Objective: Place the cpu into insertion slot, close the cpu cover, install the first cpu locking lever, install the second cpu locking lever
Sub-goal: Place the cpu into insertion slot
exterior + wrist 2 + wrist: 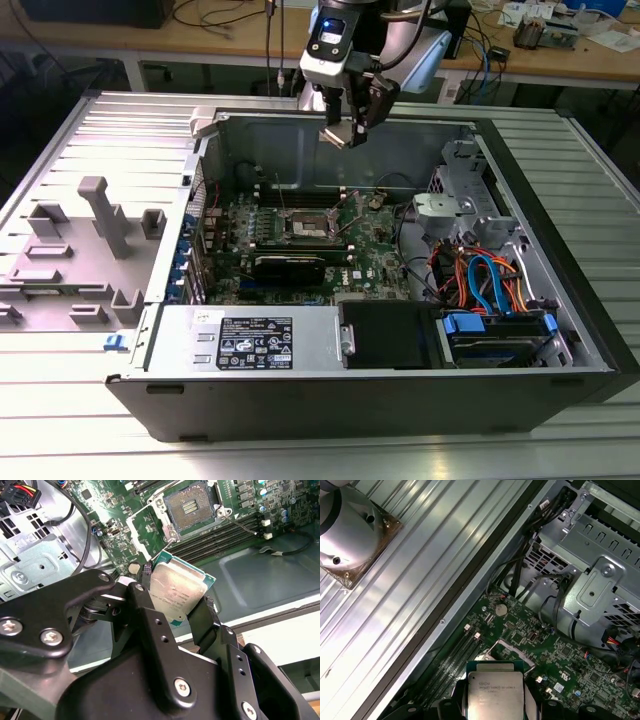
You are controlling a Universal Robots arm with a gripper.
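The hand (346, 131) is closed on the cpu (177, 592), its black fingers (204, 625) pressing two opposite edges so the chip hangs tilted with its metal top showing in both wrist views. In the exterior view it hovers high over the far side of the open case (420, 150), which lies on the ribbed desk (60, 420). The socket (192, 507) on the green motherboard (375, 250) sits bare, well below the cpu and apart from it.

cpu (176, 594): satin silvery metal top, green rim. Jaws: matt black. Motherboard (117, 510): green, semi-gloss. Case (400, 150): dull grey sheet metal. Bench (320, 462): ribbed metal.
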